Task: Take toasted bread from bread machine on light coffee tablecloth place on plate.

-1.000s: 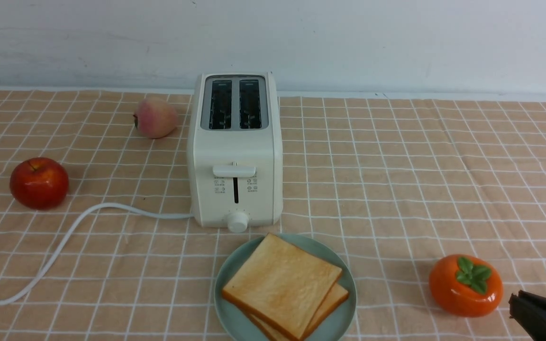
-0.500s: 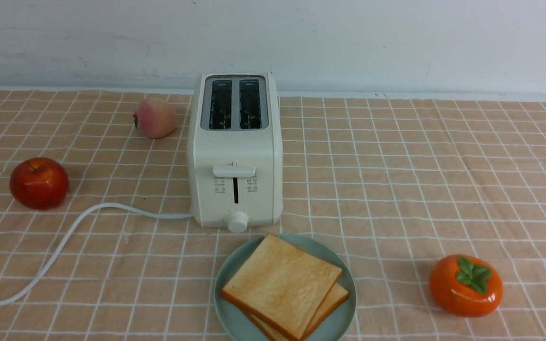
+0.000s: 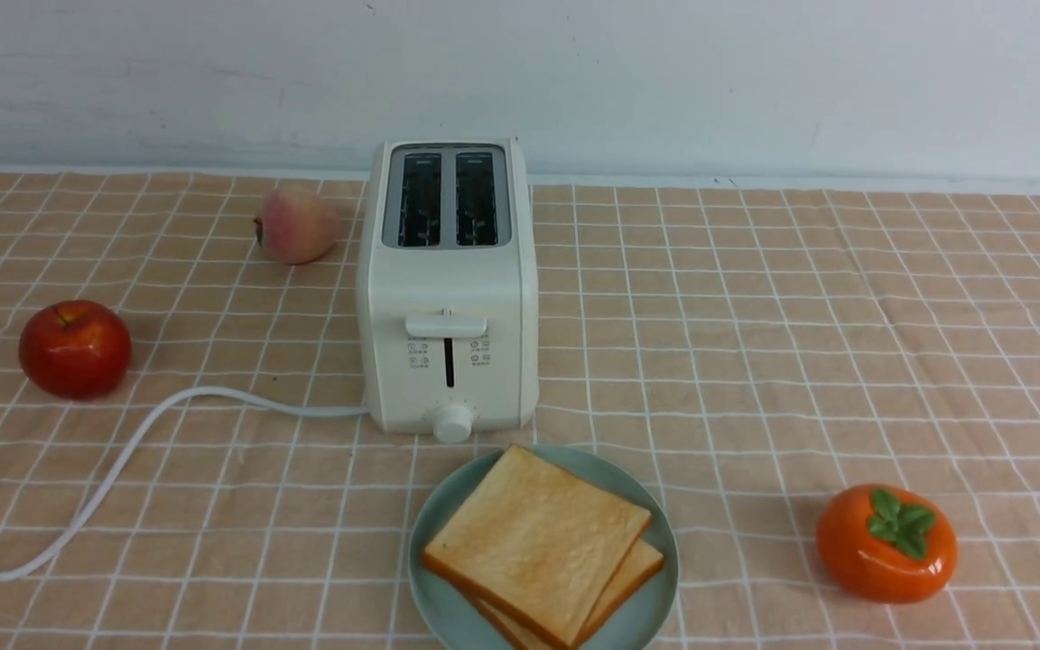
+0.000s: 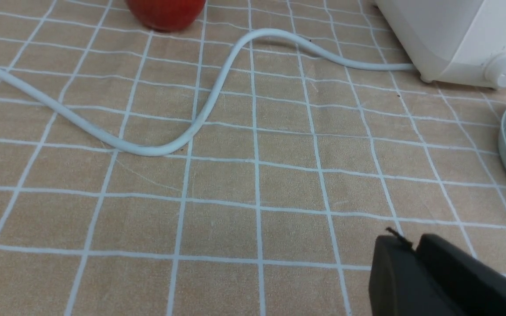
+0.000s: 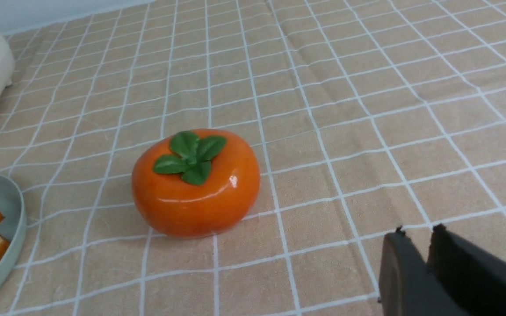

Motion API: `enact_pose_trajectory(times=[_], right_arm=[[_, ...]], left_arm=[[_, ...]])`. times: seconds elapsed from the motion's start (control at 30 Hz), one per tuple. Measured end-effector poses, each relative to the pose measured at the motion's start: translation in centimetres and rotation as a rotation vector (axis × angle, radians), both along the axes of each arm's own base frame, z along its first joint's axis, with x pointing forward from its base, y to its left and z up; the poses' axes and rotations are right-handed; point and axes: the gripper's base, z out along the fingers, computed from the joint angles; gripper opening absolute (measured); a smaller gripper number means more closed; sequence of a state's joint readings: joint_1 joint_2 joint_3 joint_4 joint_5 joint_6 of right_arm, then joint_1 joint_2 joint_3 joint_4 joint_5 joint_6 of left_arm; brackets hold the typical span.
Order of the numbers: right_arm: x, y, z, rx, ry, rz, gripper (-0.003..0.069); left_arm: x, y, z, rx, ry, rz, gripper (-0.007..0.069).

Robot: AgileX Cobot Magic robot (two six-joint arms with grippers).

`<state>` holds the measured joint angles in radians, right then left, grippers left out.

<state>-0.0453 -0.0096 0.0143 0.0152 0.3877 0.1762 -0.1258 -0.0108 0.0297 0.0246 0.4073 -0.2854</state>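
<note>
Both grippers [image 4: 413, 245] [image 5: 415, 239] low over tablecloth [image 4: 235, 210], empty.

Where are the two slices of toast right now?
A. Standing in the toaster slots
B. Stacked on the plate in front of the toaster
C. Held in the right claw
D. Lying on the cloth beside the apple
B: both slices of toast lie stacked on the plate just in front of the toaster, whose two slots are empty.

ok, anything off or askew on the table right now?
Nothing stands out. Both toasted bread slices lie stacked, slightly fanned, on the plate; the bread machine stands upright with empty slots, and nothing is spilled.
</note>
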Motion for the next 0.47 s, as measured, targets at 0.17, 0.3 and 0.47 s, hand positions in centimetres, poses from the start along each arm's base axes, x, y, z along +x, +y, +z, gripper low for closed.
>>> enact_pose_trajectory(times=[0.17,0.3,0.47], right_arm=[[0.00,0.01,-0.02,0.002,0.002,0.000,0.0109],[0.00,0.01,-0.02,0.003,0.002,0.000,0.0113],[-0.01,0.01,-0.02,0.003,0.002,0.000,0.0118]], left_arm=[[0.00,0.00,0.00,0.000,0.000,0.000,0.0065],[0.00,0.00,0.00,0.000,0.000,0.000,0.0071],[0.00,0.00,0.00,0.000,0.000,0.000,0.0076]])
